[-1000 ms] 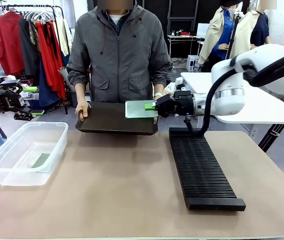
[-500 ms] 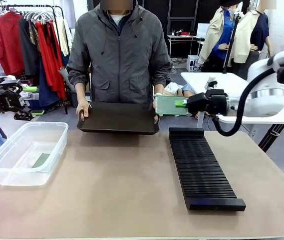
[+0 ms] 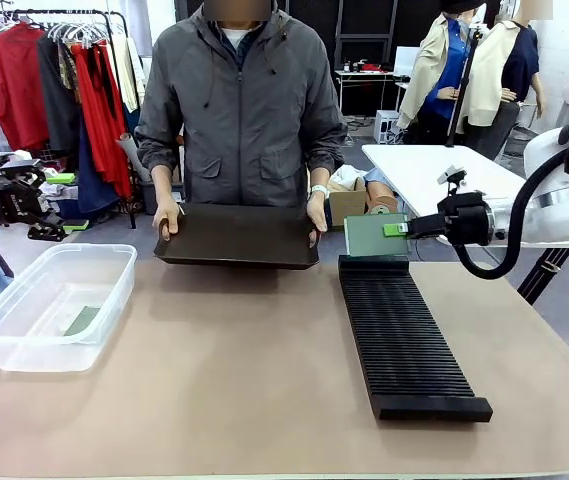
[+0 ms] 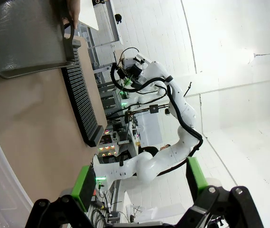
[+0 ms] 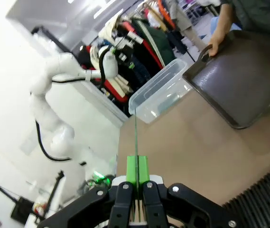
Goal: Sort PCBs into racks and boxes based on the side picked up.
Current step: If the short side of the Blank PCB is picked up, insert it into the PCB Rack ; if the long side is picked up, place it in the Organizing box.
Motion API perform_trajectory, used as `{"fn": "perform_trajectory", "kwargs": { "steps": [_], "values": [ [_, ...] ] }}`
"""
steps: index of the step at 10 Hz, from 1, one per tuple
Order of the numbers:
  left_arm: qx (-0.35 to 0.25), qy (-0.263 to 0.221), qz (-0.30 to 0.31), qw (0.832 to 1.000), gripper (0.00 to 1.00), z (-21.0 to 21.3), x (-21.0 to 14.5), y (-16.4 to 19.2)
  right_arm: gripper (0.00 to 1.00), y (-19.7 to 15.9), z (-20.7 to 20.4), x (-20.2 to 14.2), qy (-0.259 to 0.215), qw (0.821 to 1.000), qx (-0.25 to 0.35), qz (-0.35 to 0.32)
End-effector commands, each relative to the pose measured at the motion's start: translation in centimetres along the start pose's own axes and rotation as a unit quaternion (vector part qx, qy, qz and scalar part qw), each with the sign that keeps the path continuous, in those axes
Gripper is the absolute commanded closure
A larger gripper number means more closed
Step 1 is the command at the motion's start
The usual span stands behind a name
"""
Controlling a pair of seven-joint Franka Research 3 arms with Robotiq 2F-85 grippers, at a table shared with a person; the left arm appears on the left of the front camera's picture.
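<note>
The right hand [image 3: 396,229] is carrying its PCB [image 3: 372,236] away from the tray [image 3: 236,237], fingers clamped on 1 edge. The board is now standing upright ahead of the hand, just above the far end of the rack [image 3: 404,340]. Slotting looks next. The left hand [image 4: 140,180] is hanging wide open, holding nothing, near the box [image 3: 54,300].

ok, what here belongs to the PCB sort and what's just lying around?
Job: thin green PCB in right gripper; long black slotted rack; clear plastic tub holding another green board; smooth black tray.
Lying about: brown cardboard box; hanging clothes; white side table.
</note>
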State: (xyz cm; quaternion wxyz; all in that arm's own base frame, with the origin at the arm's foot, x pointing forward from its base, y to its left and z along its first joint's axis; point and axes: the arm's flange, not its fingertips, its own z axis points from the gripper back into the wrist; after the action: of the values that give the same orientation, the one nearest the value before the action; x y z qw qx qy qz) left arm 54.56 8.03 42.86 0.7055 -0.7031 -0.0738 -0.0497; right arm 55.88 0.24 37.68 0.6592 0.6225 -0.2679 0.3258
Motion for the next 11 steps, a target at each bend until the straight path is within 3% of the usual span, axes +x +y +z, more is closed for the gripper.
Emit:
{"fn": "perform_trajectory", "kwargs": {
  "steps": [1,4,8,11],
  "values": [
    [0.006,0.001,0.001,1.0,0.0,0.0,-0.3,-0.3,1.0,-1.6,1.3,-0.3,0.006,0.997,0.025,0.072],
    [0.006,0.001,0.001,1.0,0.0,0.0,-0.3,-0.3,1.0,-4.2,2.4,-1.9,-0.041,0.99,0.042,0.131],
    [0.006,0.001,0.001,1.0,0.0,0.0,-0.3,-0.3,1.0,-7.4,4.1,-2.9,-0.028,0.974,-0.009,0.224],
    [0.006,0.001,0.001,1.0,0.0,0.0,-0.3,-0.3,1.0,-9.2,4.6,-4.1,-0.034,0.973,-0.009,0.228]
  ]
}}
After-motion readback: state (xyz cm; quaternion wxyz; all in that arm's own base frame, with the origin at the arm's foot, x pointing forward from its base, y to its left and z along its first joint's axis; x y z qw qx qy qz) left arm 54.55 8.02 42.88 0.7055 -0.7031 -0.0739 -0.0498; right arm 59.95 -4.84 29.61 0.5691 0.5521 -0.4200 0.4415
